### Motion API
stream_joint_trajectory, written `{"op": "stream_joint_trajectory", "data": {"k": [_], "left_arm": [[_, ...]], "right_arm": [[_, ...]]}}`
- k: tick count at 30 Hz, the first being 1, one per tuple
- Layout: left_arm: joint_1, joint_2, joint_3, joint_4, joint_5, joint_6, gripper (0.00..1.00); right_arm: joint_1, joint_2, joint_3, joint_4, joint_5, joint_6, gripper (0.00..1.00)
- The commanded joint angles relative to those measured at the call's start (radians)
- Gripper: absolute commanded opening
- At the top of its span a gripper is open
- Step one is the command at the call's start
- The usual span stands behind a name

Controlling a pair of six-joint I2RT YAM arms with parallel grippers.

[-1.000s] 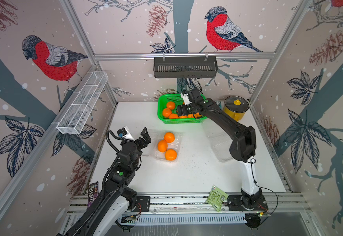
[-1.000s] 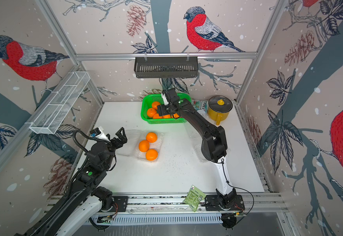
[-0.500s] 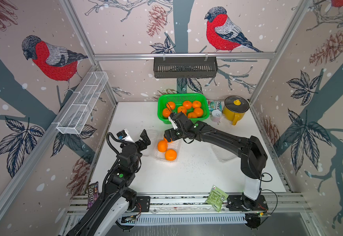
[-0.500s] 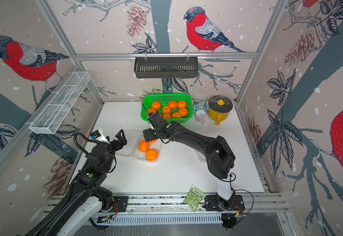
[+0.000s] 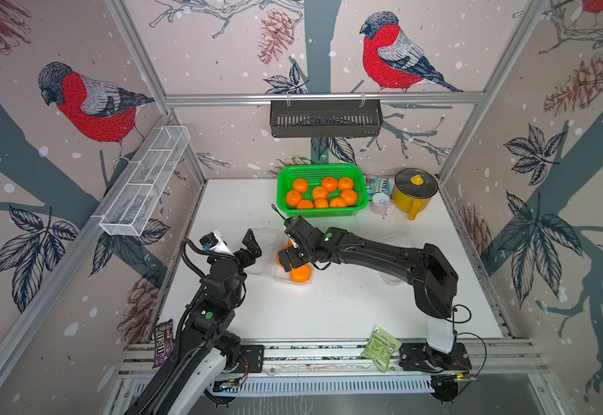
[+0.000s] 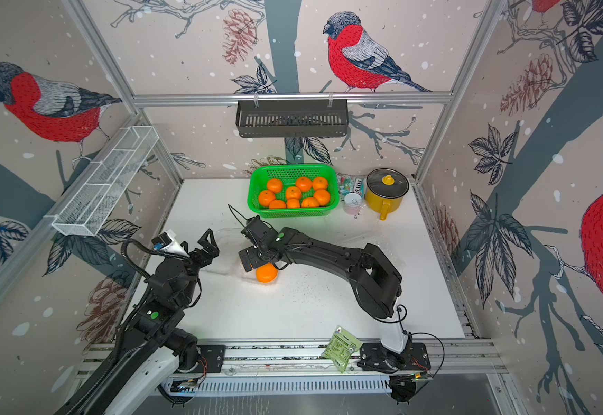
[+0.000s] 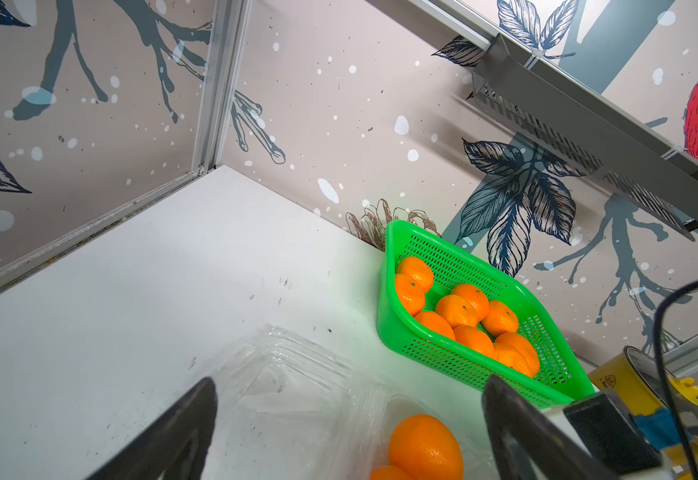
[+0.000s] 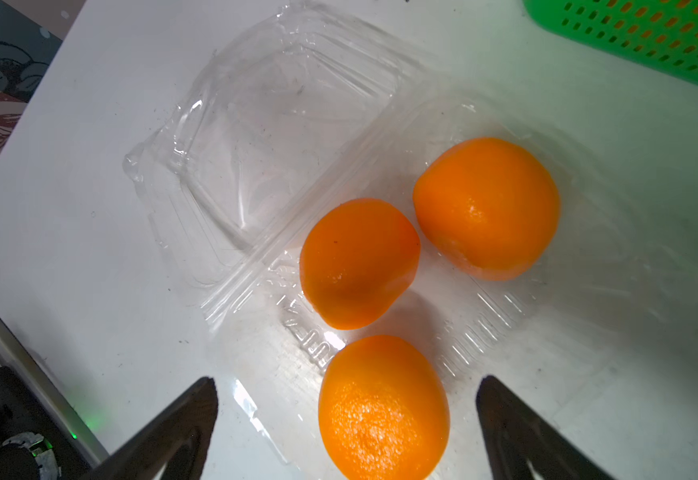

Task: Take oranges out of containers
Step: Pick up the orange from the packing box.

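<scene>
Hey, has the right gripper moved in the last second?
Yes. The right gripper left the green basket and came toward the table's front, now above the clear container.

We see bright, even light from above, with soft shadows on the white table. Glare streaks the clear box, and its far side looks perhaps slightly blurred.
</scene>
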Motion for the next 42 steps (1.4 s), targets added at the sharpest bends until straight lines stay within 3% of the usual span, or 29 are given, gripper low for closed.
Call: {"op": "stream_joint_trajectory", "data": {"k": [1,9,19,28,32,42], "left_arm": [[0.002,0.001,-0.002,-0.001,-0.006,-0.007,0.97],[0.002,-0.010,-0.008,-0.002,0.009,-0.006,0.98],[0.002,-0.022,-0.017,-0.002,0.011,-0.010,0.98],[0.002,-0.033,-0.018,-0.007,0.003,-0.004,0.98],[0.002,-0.033,-0.016,-0.008,0.002,-0.003,0.97],[0.002,-0.029,-0.005,-0.010,0.000,0.000,0.97]], "right_arm": [[0.016,0.017,-0.002,-0.057,0.021,-0.011,0.94],[0.023,0.057,-0.014,-0.101,0.013,-0.028,0.82],[0.035,0.140,0.052,-0.184,0.081,-0.065,0.79],[0.023,0.210,0.123,-0.248,0.120,-0.106,0.68],[0.017,0.197,0.135,-0.257,0.123,-0.113,0.57],[-0.029,0.028,0.218,-0.296,0.107,-0.167,0.53]]}}
